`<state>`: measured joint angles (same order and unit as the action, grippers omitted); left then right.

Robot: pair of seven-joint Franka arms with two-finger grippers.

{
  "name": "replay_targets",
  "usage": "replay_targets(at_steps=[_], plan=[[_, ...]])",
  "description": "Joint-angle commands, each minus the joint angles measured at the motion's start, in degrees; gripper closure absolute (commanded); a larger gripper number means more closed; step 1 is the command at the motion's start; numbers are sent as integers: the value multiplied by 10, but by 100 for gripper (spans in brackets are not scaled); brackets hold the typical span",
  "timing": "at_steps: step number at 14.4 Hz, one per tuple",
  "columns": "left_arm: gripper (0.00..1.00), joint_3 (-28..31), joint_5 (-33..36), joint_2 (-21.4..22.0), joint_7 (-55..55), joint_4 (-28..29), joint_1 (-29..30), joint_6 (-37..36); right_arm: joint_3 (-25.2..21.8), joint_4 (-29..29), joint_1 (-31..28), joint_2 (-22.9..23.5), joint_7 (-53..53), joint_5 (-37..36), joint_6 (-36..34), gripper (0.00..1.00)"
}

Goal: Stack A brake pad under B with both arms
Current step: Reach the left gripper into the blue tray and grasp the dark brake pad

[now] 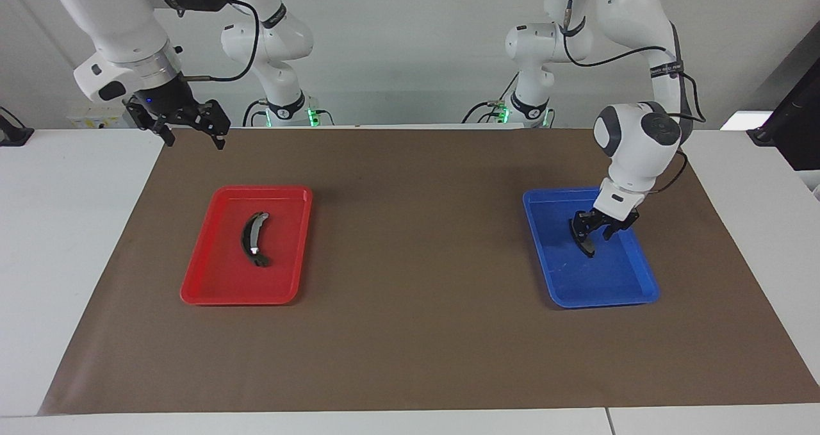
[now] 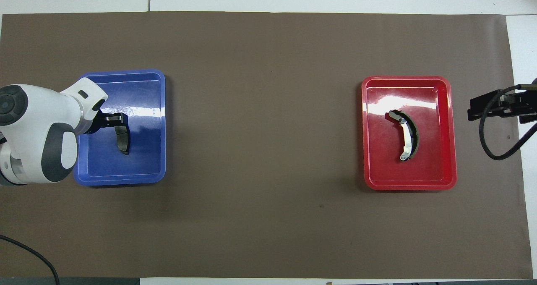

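Here the blue tray (image 1: 640,275), near the left arm's edge of the worktop (image 1: 410,332), contains A brake pad (image 2: 123,139), with the left end effector (image 1: 592,230) closing at one end. B (image 1: 254,239) lies in the red tray (image 1: 198,281); the right end effector (image 1: 192,127) waits apart, raised. Both look stiff and heavy; gripping thin edges seems best.

Partly hidden: you see only part of the A brake pad (image 1: 587,245) inside the blue tray (image 1: 634,294), its upper end covered by the left gripper (image 1: 598,229). Cut off: the right gripper (image 2: 499,106) at the overhead view's edge, beside the red tray (image 2: 369,129). Its finger spacing is too small for you to read.
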<state>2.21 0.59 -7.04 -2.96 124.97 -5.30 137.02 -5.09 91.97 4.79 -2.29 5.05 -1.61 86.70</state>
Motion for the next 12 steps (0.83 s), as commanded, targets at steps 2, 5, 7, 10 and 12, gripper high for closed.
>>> replay_targets(at_steps=[2,5,7,10,12], plan=[[40,3,-5,-10,-5,20,2,48,3,11,-7,-9,-9,-5,5,0],[35,3,-5,-22,-6,24,-1,50,3,11,-7,-9,-10,-5,5,0],[35,3,-5,-24,-6,28,-2,50,3,11,-7,-9,-10,-5,5,0],[46,3,-5,-19,-22,40,-6,46,3,11,-7,-9,-10,-5,5,0],[79,3,-5,-17,-57,43,-20,40,3,11,-7,-9,-10,-5,5,0]])
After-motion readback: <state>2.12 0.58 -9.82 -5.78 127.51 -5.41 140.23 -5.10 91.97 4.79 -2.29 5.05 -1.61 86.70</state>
